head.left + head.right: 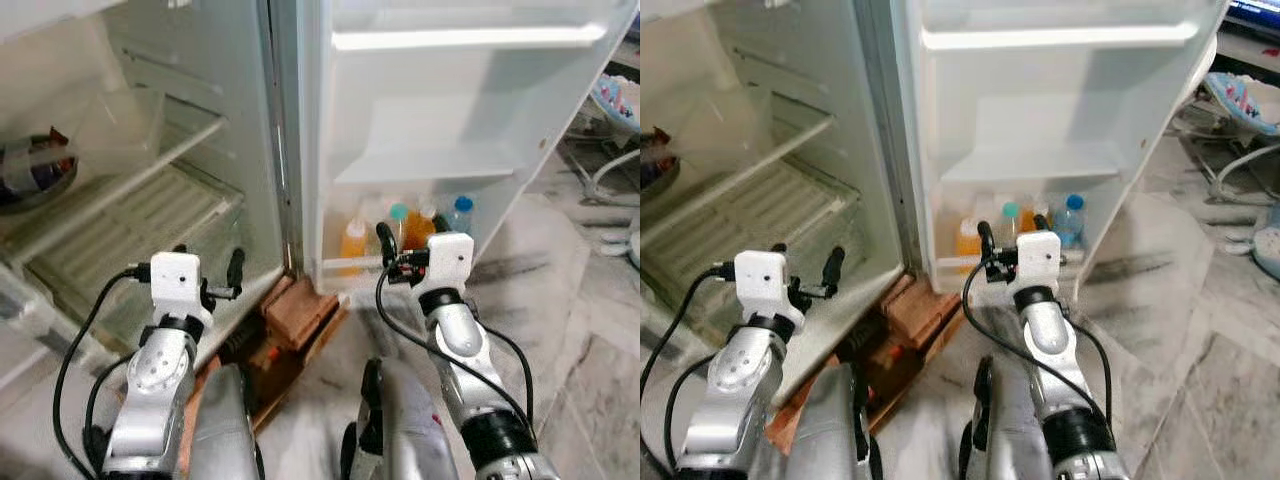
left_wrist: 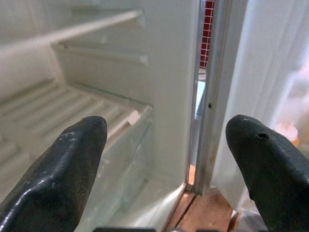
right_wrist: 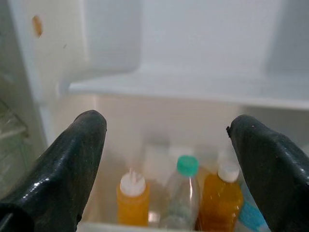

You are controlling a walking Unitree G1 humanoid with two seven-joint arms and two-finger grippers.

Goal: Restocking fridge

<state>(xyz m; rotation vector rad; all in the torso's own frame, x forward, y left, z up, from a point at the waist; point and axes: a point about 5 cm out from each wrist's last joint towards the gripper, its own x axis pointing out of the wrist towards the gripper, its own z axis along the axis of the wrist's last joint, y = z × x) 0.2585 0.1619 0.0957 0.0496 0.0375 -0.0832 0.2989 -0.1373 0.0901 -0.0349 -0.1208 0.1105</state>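
Note:
The fridge stands open before me. Its door's bottom rack (image 1: 340, 268) holds an orange squeeze bottle (image 3: 132, 199), a clear bottle with a teal cap (image 3: 183, 191), an orange bottle with a white cap (image 3: 223, 200) and a blue-capped bottle (image 1: 460, 213). My right gripper (image 1: 412, 234) is open, held just in front of that rack with nothing between its fingers. Off to the left, my left gripper (image 1: 208, 262) is open and empty too, in front of the fridge's lower compartment, near the ribbed crisper cover (image 2: 48, 108) and the door hinge edge (image 2: 205, 96).
A clear plastic box (image 1: 120, 125) and a dark bowl (image 1: 35, 170) rest on the glass shelf inside. The upper door shelves (image 1: 430, 165) are bare. Red bricks and wood (image 1: 295, 312) prop the fridge's base. At the far right, a seat frame (image 1: 615, 110) stands on the marble floor.

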